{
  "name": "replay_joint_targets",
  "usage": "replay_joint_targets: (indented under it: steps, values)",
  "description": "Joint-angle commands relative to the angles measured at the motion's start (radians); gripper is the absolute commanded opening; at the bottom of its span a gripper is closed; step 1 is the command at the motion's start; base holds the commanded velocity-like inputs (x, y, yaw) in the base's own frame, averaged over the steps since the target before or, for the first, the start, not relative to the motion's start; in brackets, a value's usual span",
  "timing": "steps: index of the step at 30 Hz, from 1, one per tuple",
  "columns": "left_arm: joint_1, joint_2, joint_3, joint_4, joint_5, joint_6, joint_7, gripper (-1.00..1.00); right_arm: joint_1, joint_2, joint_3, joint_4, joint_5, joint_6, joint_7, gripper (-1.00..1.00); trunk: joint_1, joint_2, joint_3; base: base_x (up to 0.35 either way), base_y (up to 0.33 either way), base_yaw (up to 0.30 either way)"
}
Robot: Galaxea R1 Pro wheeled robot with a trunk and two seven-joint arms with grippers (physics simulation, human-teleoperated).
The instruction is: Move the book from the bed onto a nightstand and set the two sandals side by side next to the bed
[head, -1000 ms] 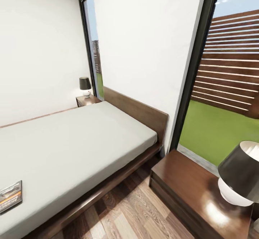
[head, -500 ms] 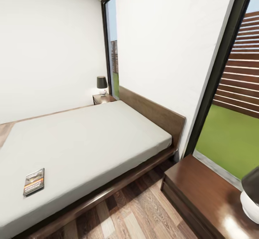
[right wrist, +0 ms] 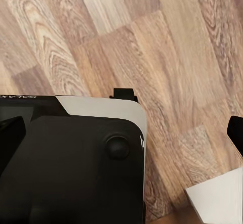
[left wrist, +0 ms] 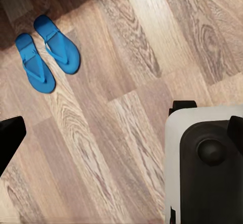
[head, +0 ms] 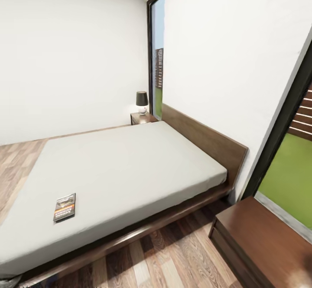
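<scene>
the head view has swung left over the last second: the book has slid from the picture's left edge to well inside it, and the near lamp has dropped out of frame, leaving just the near nightstand at lower right. the things themselves have not moved; the camera has. my reading is that the robot is turning to face the book, the first item to fetch.

going left to right: the book lies flat on the pale mattress of the bed, near its front edge and toward the foot end, its long axis running roughly across the bed, slightly tilted, cover up. further right, the far nightstand with a small dark-shaded lamp sits beside the headboard, under the window.

in the left wrist view the two blue sandals lie on the plank floor, close together and almost parallel, at the edge of a dark shadow.

both grippers' jaws are apart, with nothing held between them.
</scene>
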Motion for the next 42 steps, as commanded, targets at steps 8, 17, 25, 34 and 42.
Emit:
replay_joint_targets:
  steps: [8, 17, 25, 34, 42]
  values:
    - [-0.001, 0.000, -0.009, 0.001, 0.002, -0.003, 0.004, 1.00, -0.001, 0.000, 0.009, 0.003, -0.010, -0.007, 0.000, 1.00, 0.000, -0.001, -0.001, 0.147, 0.000, 0.287]
    - [-0.001, 0.000, -0.009, 0.001, 0.002, -0.003, 0.004, 1.00, -0.001, -0.001, 0.009, 0.003, -0.010, -0.007, 0.000, 1.00, 0.000, -0.001, -0.001, 0.050, 0.000, 0.275]
    - [-0.001, 0.000, -0.009, 0.001, 0.002, -0.003, 0.004, 1.00, -0.001, -0.001, 0.009, 0.003, -0.009, -0.007, 0.000, 1.00, 0.000, -0.001, -0.001, 0.008, 0.000, 0.094]
    - [-0.001, 0.000, -0.009, 0.001, 0.002, -0.003, 0.004, 1.00, -0.001, -0.001, 0.009, 0.003, -0.008, -0.007, 0.000, 1.00, 0.000, -0.001, -0.001, 0.002, 0.000, 0.036]
    - [-0.001, 0.000, -0.009, 0.001, 0.002, -0.003, 0.005, 1.00, -0.001, -0.001, 0.009, 0.003, -0.008, -0.007, 0.000, 1.00, 0.000, -0.001, -0.001, 0.001, -0.007, 0.181]
